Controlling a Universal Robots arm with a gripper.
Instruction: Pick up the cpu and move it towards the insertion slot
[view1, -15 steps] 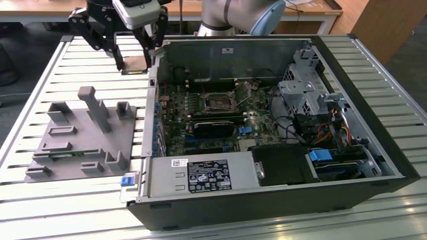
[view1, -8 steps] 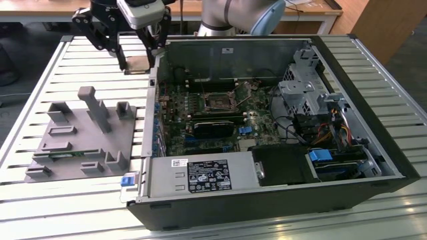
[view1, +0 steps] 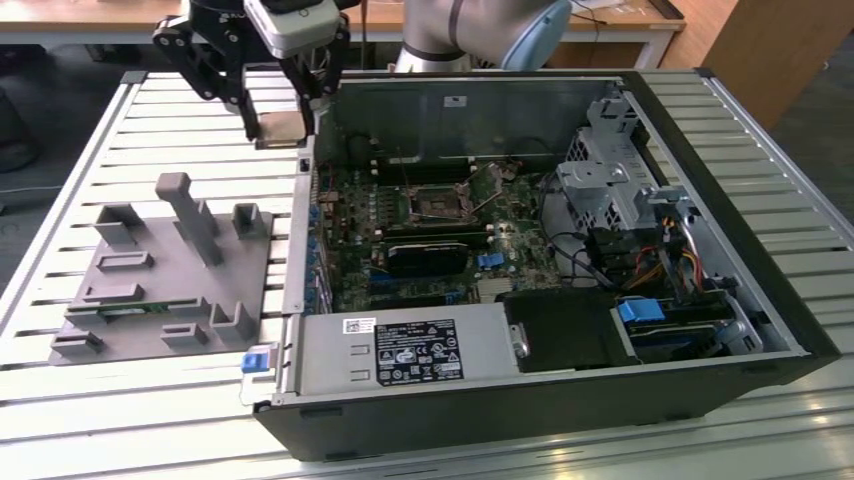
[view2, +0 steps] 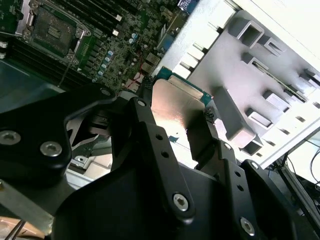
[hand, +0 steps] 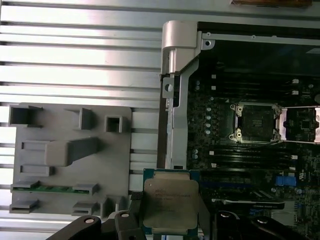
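Note:
My gripper (view1: 278, 118) is shut on the cpu (view1: 280, 130), a small flat square chip with a silvery top, held up in the air. In the exterior view it hangs over the slatted table just outside the open computer case's wall, at that view's upper left. The first wrist view shows the cpu (hand: 170, 202) between the black fingers (hand: 131, 220), beside the case's edge. The second wrist view has the cpu (view2: 175, 107) clamped by both fingers (view2: 146, 131). The open insertion slot (view1: 441, 203) (hand: 255, 120) (view2: 52, 30) lies on the motherboard inside the case, apart from the chip.
A grey plastic fixture (view1: 160, 270) (hand: 70, 155) (view2: 240, 75) with upright posts sits on the table at the exterior view's left, with a thin green memory strip (hand: 50, 188) lying in it. The case wall (hand: 172, 90) stands between gripper and motherboard. Drive cages and cables (view1: 627, 220) fill the case's far side.

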